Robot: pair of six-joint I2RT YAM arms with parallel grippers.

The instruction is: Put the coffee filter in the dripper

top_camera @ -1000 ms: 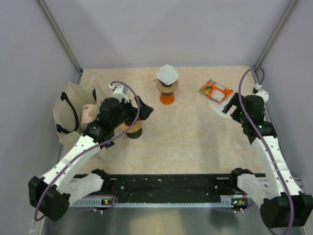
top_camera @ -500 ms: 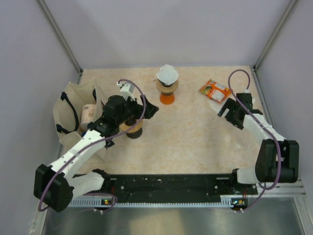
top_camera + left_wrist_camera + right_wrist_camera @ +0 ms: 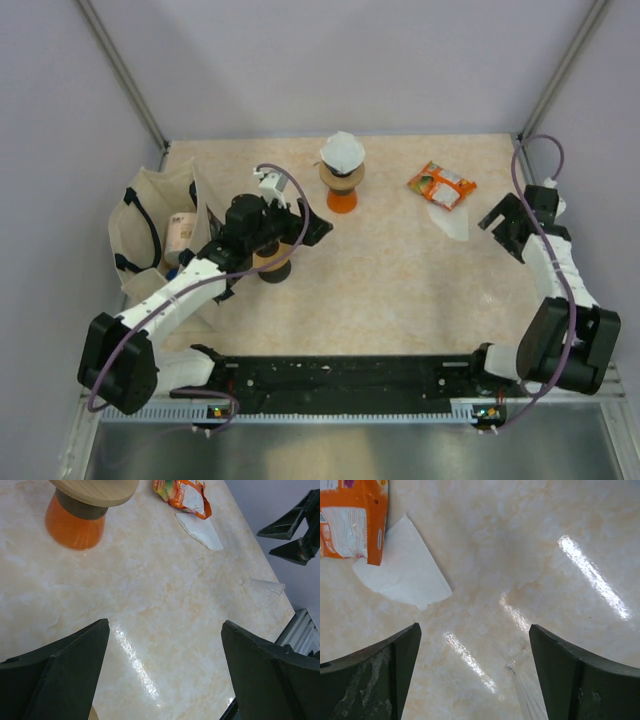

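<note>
The dripper (image 3: 342,181), a wooden collar on an orange base, stands at the back middle with a white paper filter (image 3: 343,152) in its top. Its base also shows in the left wrist view (image 3: 75,524). A second white filter (image 3: 451,221) lies flat on the table beside an orange packet (image 3: 441,184); it also shows in the right wrist view (image 3: 402,572). My left gripper (image 3: 318,230) is open and empty, just left of and in front of the dripper. My right gripper (image 3: 497,235) is open and empty, to the right of the flat filter.
A cloth tote bag (image 3: 148,228) with items in it stands at the left edge. A brown cup-like object (image 3: 270,264) sits under my left arm. A clear plastic cone (image 3: 261,591) lies on the table at the front right. Grey walls close in both sides.
My left gripper has moved right, closer to the dripper. My right gripper, which had swung left toward the flat filter half a second ago, has pulled back to the right.
</note>
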